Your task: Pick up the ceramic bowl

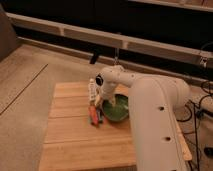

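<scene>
The green ceramic bowl (117, 109) sits on the wooden table (75, 135), toward its right middle, partly behind my white arm (150, 115). My gripper (103, 103) hangs down at the bowl's left rim. A small orange-and-grey item (95, 114) lies on the table just left of the bowl. A long white object lies behind it, close to the gripper.
The arm's large white body covers the table's right side. A dark wall with a pale rail (75, 33) runs behind the table. Speckled floor (25, 85) lies to the left. Cables (202, 107) hang at the far right.
</scene>
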{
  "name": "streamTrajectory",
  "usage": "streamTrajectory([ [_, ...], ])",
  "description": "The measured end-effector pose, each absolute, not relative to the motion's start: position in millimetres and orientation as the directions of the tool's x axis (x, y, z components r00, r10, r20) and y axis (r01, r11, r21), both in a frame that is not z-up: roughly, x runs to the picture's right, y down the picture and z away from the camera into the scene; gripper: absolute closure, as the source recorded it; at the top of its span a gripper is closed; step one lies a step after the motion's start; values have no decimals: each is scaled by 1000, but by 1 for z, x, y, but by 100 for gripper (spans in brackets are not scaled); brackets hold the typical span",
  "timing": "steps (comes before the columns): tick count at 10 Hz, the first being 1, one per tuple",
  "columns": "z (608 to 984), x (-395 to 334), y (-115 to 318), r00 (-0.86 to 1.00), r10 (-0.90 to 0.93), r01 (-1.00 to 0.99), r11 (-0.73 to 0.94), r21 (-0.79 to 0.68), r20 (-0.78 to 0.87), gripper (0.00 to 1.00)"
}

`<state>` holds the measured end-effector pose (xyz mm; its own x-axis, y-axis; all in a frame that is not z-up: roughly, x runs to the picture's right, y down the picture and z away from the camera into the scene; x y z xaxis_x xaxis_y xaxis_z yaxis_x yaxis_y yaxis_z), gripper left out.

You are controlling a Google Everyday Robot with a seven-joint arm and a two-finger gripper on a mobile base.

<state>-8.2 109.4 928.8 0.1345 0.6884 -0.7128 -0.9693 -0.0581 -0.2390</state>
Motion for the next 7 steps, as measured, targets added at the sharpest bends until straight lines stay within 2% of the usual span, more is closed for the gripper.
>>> streamTrajectory([
  [3, 932, -7, 105, 123, 696, -972, -58, -227, -708, 89],
  [4, 932, -8, 104, 123, 698, -972, -57, -226, -705, 96],
  [5, 932, -10, 102, 120, 703, -973, -58, -225, -701, 100],
  [7, 931, -10, 91, 118, 723, -973, -53, -225, -681, 100],
])
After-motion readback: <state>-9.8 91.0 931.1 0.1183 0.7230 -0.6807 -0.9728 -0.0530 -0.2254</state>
